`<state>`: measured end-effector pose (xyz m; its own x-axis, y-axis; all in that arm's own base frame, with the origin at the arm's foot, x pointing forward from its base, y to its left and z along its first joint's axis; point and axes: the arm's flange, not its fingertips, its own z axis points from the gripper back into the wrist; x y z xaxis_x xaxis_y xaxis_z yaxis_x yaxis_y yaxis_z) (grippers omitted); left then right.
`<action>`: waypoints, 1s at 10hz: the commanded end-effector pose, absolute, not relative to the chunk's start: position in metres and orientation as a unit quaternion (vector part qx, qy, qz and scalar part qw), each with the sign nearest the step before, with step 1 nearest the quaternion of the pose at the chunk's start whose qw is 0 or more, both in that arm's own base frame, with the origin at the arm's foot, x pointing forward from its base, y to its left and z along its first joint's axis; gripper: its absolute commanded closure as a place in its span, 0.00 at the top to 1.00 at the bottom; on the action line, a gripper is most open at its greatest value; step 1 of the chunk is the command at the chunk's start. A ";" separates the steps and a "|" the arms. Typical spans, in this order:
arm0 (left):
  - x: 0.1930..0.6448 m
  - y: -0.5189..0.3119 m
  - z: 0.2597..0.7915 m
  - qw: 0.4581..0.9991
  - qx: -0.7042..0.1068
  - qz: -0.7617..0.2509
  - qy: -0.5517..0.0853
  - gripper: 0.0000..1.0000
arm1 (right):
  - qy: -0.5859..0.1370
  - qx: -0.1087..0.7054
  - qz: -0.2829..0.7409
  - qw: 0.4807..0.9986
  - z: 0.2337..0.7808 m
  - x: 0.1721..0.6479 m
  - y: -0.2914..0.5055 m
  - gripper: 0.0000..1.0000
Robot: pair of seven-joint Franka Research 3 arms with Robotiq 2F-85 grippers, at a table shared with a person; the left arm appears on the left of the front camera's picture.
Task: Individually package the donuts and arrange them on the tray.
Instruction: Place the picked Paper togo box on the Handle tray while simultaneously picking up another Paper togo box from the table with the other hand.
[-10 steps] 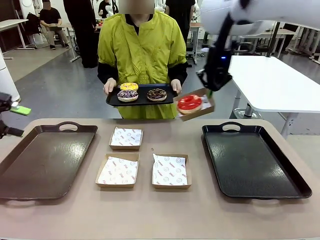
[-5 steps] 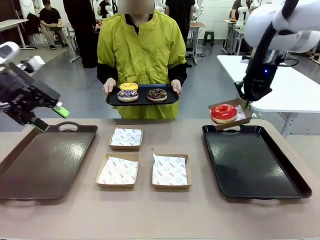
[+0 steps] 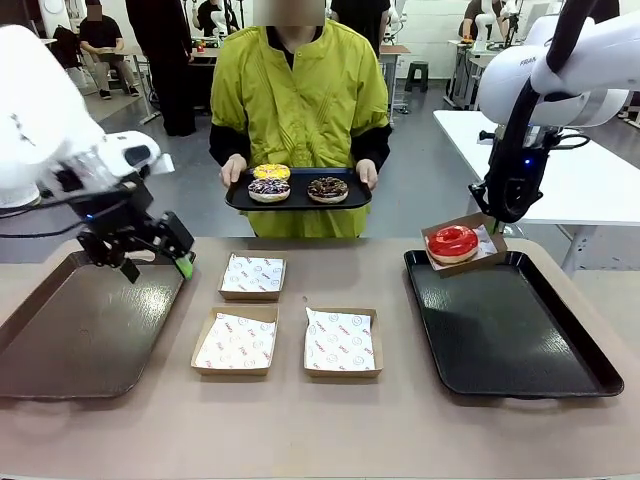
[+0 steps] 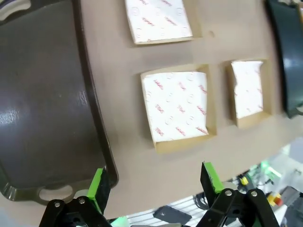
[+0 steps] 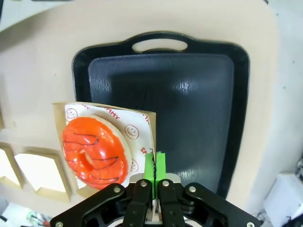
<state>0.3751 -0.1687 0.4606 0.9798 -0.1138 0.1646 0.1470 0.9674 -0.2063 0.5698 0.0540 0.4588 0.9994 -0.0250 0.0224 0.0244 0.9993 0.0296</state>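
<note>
- Front view: the brown tray [image 3: 70, 330] runs off the left edge, so its near left corner is cut off
- On the person's serving tray [image 3: 300, 204], the yellow donut [image 3: 272, 171] is partly hidden behind the sprinkled donut [image 3: 268, 187]
- Right wrist view: the right claw [image 5: 155, 165] and its black body cover the near edge of the box [image 5: 142, 118] it pinches
- Left wrist view: the top box [image 4: 158, 21] is cut by the upper edge and the black tray [image 4: 291, 56] by the right edge
- Print on the paper liners [image 3: 338, 342] is too small to read

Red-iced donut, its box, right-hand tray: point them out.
Red-iced donut [image 5: 106, 146]: right wrist view, on the icing.
Box [image 5: 57, 120]: right wrist view, on its brown rim.
Right-hand tray [image 5: 189, 99]: right wrist view, on its bare floor.
</note>
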 end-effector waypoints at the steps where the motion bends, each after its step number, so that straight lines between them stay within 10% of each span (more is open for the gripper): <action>1: 0.387 -0.197 0.439 0.994 -0.059 -0.045 -0.076 1.00 | -0.011 0.000 -0.029 1.000 0.450 0.572 0.056 0.01; 10: 0.396 -0.233 0.358 0.998 -0.022 -0.042 -0.034 1.00 | -0.011 0.015 -0.012 1.000 0.459 0.570 0.054 0.01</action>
<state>0.4012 -0.2343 0.3515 0.9955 -0.0782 0.0536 0.0809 0.9954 -0.0504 0.5707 0.0537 0.4570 0.9994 -0.0284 0.0193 0.0279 0.9993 0.0257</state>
